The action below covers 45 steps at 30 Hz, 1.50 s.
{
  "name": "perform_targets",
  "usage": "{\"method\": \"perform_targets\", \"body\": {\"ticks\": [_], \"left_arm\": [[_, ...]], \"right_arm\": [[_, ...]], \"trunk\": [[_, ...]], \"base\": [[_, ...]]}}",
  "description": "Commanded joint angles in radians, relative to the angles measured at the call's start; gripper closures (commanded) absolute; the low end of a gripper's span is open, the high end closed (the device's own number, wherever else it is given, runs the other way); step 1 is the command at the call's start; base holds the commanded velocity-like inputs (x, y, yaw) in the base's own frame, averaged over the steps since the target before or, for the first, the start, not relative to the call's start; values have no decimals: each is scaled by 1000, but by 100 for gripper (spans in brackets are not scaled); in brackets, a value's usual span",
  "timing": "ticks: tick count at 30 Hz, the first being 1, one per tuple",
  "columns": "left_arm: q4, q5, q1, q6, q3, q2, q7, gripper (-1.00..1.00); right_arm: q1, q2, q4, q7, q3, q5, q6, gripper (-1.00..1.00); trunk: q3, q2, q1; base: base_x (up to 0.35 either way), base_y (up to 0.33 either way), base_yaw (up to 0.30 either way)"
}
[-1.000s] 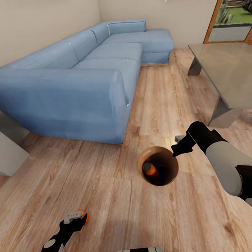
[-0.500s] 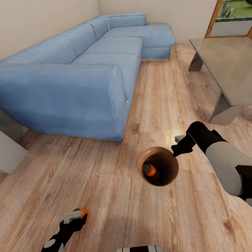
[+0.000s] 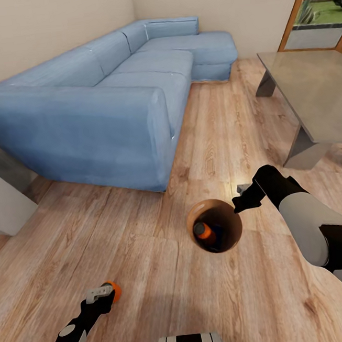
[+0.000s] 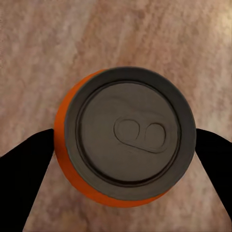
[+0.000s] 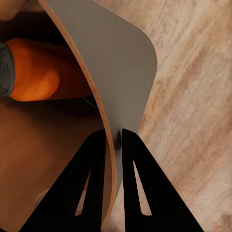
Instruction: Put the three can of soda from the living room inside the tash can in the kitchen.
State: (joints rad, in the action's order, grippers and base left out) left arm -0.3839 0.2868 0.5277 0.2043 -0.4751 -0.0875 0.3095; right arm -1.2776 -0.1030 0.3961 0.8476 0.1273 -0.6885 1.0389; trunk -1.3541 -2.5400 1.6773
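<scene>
The tash can [image 3: 220, 213], a round brown bin, hangs over the wood floor in the head view. My right gripper [image 3: 237, 206] is shut on its rim. In the right wrist view the right gripper [image 5: 113, 140] has one finger inside and one outside the bin wall [image 5: 121, 58]. One orange can of soda [image 3: 204, 232] lies inside the bin, also seen as an orange can [image 5: 43, 70] in that wrist view. My left gripper [image 3: 104, 295] is shut on another orange can [image 3: 114, 290], low at my left. Its grey top [image 4: 129, 135] sits between the black fingers [image 4: 24, 169].
A light blue corner sofa [image 3: 105, 93] runs along the left wall. A grey low table [image 3: 315, 92] stands at the right, close behind my right arm. A pale block [image 3: 1, 204] sits at the far left. Wood floor [image 3: 148, 257] lies between them.
The head view shifted slightly at first, so the sofa and table sit a little higher. Both arms hold their poses, with the can and the bin still gripped.
</scene>
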Motion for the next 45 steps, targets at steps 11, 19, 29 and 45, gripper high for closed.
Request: {"method": "perform_targets", "body": {"ticks": [11, 19, 29, 45], "left_arm": [[1, 3, 0, -1, -1, 0, -3, 100], [2, 5, 0, -2, -1, 0, -5, 100], [0, 5, 1, -16, -1, 0, 4, 100], [-692, -82, -27, -455, -1, 8, 189, 100]], "right_arm": [[0, 10, 0, 4, 3, 20, 8, 100], [0, 11, 0, 4, 3, 19, 8, 100], [0, 15, 0, 4, 2, 18, 8, 100], [1, 13, -3, 4, 6, 17, 8, 100]], "trunk": [[12, 1, -1], [43, 3, -5], [81, 5, -10], [143, 9, -17]], "base": [[0, 0, 0], [0, 0, 0], [0, 0, 0], [0, 0, 0]]}}
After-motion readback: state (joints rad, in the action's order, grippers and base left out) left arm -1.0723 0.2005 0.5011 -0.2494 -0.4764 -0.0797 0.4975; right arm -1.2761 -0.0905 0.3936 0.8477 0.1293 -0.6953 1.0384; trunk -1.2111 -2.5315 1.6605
